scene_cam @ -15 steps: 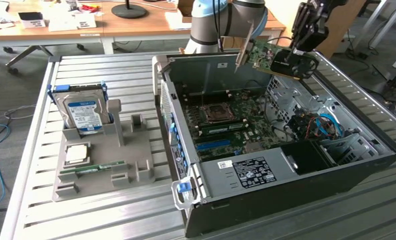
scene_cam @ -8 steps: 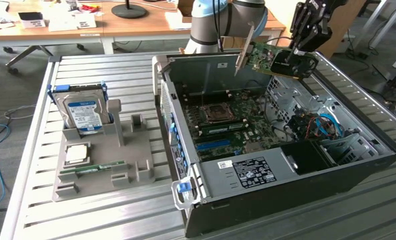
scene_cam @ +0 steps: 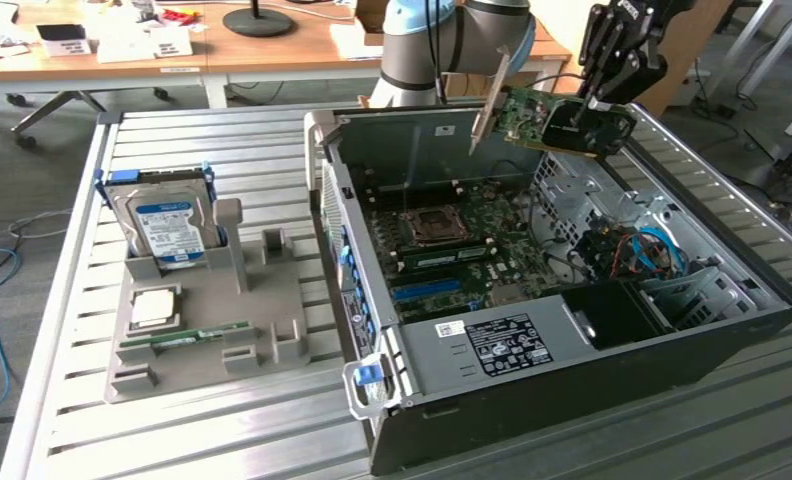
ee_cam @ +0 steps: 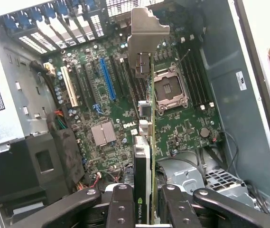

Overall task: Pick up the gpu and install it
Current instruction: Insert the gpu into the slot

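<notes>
Slatted metal table (scene_cam: 169, 440) with wooden desks (scene_cam: 276, 50) behind it. In the exterior view there's one open PC case (scene_cam: 490, 350) lying on its side, with the motherboard (scene_cam: 463, 240) facing up. Off to the exterior view's left sits one grey holder (scene_cam: 269, 310) with three parts in it: one hard drive (scene_cam: 167, 225) standing upright, one CPU chip (scene_cam: 153, 308) and one memory stick (scene_cam: 183, 340) lying flat. The gripper (scene_cam: 590, 105) hangs above the far end of the case with the gpu (scene_cam: 543, 120) clamped in it. The card is up in the air and clear of the board, its metal bracket (scene_cam: 490, 100) pointing down near the case's back wall. One bundle of blue cables (scene_cam: 650, 250) sits in the case below.

In the wrist view the card is edge-on. Two fingers (ee_cam: 120, 209) are pinched against both faces of the gpu (ee_cam: 142, 161), over the motherboard (ee_cam: 187, 128). One CPU socket (ee_cam: 170, 90) sits on one side of the card's edge, and one blue slot (ee_cam: 107, 78) and one white slot (ee_cam: 69, 85) on the other.
</notes>
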Action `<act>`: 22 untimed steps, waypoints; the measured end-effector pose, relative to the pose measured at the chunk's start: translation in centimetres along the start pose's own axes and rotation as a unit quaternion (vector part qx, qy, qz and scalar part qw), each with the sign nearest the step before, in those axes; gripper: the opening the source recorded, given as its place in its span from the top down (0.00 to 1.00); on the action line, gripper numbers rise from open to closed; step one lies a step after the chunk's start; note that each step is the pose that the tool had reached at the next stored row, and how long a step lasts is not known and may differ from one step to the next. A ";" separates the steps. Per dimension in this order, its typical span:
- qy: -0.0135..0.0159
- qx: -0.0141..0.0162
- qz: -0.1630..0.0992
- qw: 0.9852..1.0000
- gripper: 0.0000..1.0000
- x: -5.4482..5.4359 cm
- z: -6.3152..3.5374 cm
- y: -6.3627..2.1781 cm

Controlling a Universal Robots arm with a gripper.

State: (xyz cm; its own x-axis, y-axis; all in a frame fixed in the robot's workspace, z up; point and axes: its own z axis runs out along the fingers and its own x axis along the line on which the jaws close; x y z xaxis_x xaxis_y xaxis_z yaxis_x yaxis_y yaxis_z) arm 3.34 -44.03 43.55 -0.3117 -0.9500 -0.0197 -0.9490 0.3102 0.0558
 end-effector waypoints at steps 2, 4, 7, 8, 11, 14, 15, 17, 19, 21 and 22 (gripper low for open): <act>0.000 0.000 0.000 1.000 0.73 0.0 0.00 0.00; 0.000 0.000 0.000 1.000 0.73 0.0 0.00 0.00; 0.000 0.000 0.000 1.000 0.73 0.0 0.00 0.00; 0.000 0.000 0.000 1.000 0.73 0.0 0.00 0.00; 0.000 0.000 -0.003 1.000 0.73 0.0 0.00 0.00; 0.001 0.000 -0.012 1.000 0.73 0.0 0.00 0.00; 0.001 0.000 -0.015 1.000 0.73 0.0 0.00 0.00; 0.002 -0.001 -0.028 1.000 0.73 0.0 0.01 0.00; 0.003 -0.001 -0.046 0.999 0.73 0.0 0.02 0.00; 0.004 -0.001 -0.065 0.998 0.73 0.0 0.04 0.00; 0.004 -0.001 -0.073 0.997 0.73 0.0 0.06 0.00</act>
State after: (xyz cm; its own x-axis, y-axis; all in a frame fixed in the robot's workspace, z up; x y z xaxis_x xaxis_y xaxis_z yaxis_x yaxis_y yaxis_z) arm 3.34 -44.03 43.49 -0.1698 -0.9853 -0.0198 -0.9841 0.1685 0.0557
